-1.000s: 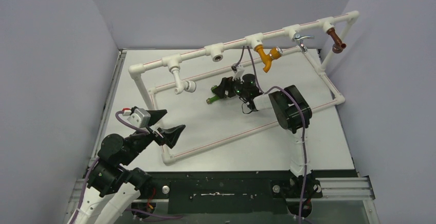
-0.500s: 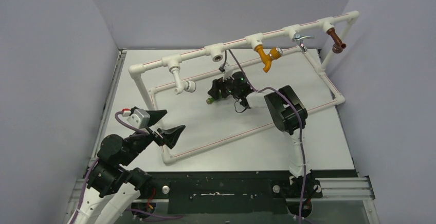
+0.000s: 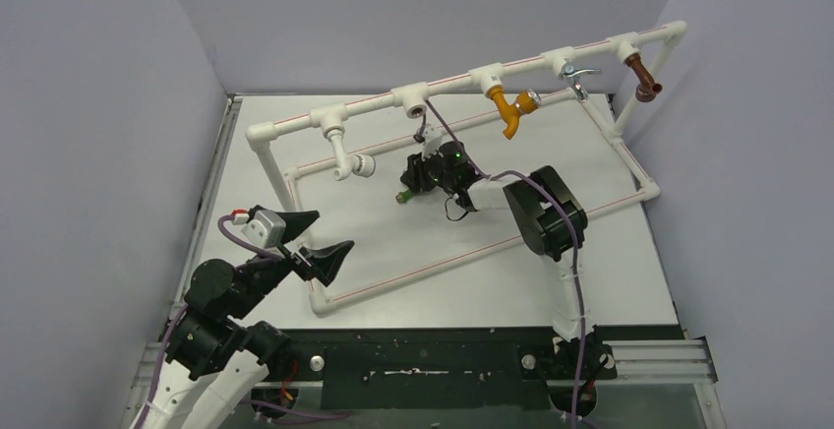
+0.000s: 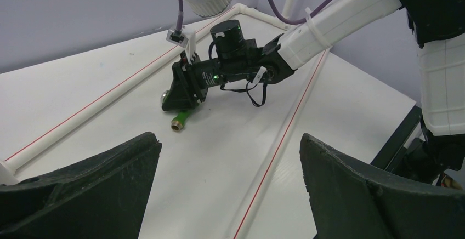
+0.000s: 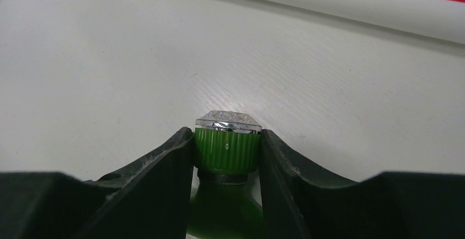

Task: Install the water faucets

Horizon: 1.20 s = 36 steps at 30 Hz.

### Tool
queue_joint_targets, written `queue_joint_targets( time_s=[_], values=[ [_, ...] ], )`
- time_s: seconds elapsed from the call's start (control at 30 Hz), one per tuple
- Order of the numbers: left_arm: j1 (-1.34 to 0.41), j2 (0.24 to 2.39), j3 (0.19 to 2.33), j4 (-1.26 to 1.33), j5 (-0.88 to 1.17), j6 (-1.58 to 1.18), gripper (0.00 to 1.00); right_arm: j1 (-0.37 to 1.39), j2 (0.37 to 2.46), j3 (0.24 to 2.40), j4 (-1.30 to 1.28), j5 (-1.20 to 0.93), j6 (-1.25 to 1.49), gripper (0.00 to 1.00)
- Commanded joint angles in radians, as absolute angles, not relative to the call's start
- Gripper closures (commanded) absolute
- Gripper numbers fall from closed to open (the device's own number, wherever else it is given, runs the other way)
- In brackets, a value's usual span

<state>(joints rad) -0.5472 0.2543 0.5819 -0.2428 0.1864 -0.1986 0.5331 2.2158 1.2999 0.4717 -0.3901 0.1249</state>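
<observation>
Two tools: the right tool (image 3: 415, 179) was clamped on the green tap (image 3: 404, 194); the left tool (image 3: 313, 238) stood wide apart and held nothing
Landmark: the empty tee (image 3: 415, 102) on the raised rail of the white pipe frame (image 3: 369, 106), its open socket facing the arms
Green tap: just on the arms' side of the empty tee and below it, low over the tabletop (image 3: 393, 242); whether its brassy threaded end touched the surface could not be told
Grip: in the right wrist view both fingers (image 5: 159, 168) pressed the ribbed green collar under the silvery knob, which stood proud of them
Just changed: within the last second the right tool had moved only a little, almost directly in front of the empty tee, while the tap's threaded end hardly shifted; the left tool had not moved
Meaning: judged a grasp step, with the tap just gripped but not yet carried to the one open socket or threaded in
Neighbours: the white tap (image 3: 346, 161) hung on the other side of the empty tee from the orange-yellow one, each in its own fitting
Next need: the threaded end pointed away from the empty tee, so a lift and a turn looked necessary
Risk: so narrow a hold on the collar might let the tap pivot
</observation>
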Motion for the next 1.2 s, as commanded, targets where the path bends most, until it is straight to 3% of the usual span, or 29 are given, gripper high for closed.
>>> queue_joint_targets(
  time_s=[0.0,0.57,1.17],
  values=[
    [-0.549,0.243,0.586,-0.202,0.199,-0.189,0.03,0.554,2.145,1.214,0.487,-0.364,0.154,1.00],
    [-0.549,0.282,0.609,-0.219,0.185,-0.219,0.03,0.624,1.859,0.929,0.620,-0.299,0.218,1.00],
    [-0.549,0.363,0.710,-0.387,0.143,-0.432,0.03,0.755,1.394,0.684,0.609,-0.183,0.317,1.00]
  ],
)
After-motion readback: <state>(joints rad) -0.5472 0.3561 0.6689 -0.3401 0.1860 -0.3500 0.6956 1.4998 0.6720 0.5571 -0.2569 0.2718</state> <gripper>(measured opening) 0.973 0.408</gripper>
